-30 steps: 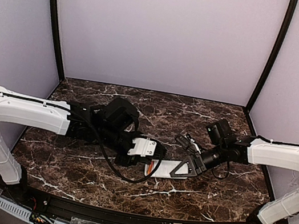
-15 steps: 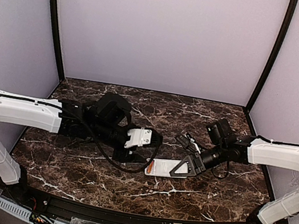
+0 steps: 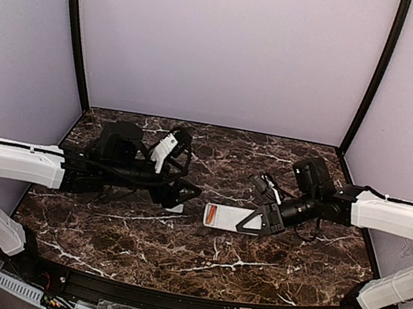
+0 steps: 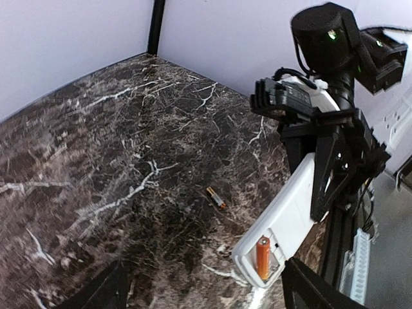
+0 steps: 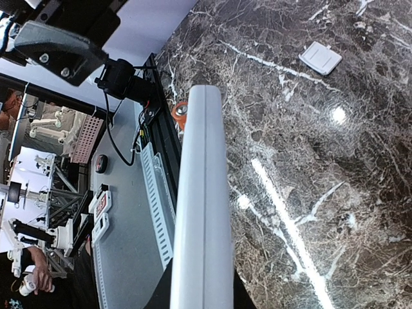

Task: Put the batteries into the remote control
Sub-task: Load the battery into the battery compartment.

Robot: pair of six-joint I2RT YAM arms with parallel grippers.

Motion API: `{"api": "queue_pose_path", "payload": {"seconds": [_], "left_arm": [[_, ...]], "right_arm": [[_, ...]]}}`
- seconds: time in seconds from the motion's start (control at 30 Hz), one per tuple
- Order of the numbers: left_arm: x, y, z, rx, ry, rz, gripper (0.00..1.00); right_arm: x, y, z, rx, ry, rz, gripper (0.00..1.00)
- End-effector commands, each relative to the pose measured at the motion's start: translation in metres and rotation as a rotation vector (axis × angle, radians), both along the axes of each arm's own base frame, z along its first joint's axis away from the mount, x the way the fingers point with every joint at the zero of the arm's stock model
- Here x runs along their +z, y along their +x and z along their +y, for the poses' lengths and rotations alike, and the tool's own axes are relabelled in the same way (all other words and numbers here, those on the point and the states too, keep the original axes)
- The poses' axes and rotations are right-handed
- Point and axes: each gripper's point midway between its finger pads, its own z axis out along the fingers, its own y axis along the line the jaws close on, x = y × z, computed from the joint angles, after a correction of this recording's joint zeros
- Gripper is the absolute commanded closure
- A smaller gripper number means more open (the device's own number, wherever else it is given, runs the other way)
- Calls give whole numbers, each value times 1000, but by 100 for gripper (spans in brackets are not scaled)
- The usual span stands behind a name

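1 loose battery [image 4: 215, 197], left-wrist view only

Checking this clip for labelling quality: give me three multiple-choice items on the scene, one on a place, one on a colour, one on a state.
1. Where does the small dark loose battery lie?
A) on the black front rail
B) on the dark marble table beside the slim white rectangular remote control
C) inside the remote's compartment

2. What colour is the cylindrical battery seated in the remote's open compartment?
A) green
B) blue
C) orange

3. How is the left tool?
A) open and empty
B) shut on a battery
C) shut on the remote

1 B: it rests on bare marble, apart from the remote.
2 C: the left wrist view shows it orange.
3 A: its fingers stand wide apart, nothing between; the right tool holds the remote.
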Motion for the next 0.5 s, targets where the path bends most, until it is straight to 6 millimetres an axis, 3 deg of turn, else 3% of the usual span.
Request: {"api": "queue_pose_path", "payload": {"seconds": [0.0, 0.17, 0.37, 0.47], "left_arm": [[19, 3, -7, 89, -287, 217, 12], [18, 9, 2, 193, -428, 356, 2], [6, 14, 6, 293, -587, 520, 1], [3, 8, -3, 305, -605, 551, 1]], "right_arm": [[25, 11, 7, -27, 67, -107, 100], [32, 20, 9, -68, 80, -139, 100], [39, 32, 11, -124, 96, -158, 100], [39, 35, 14, -139, 99, -135, 100]]}}
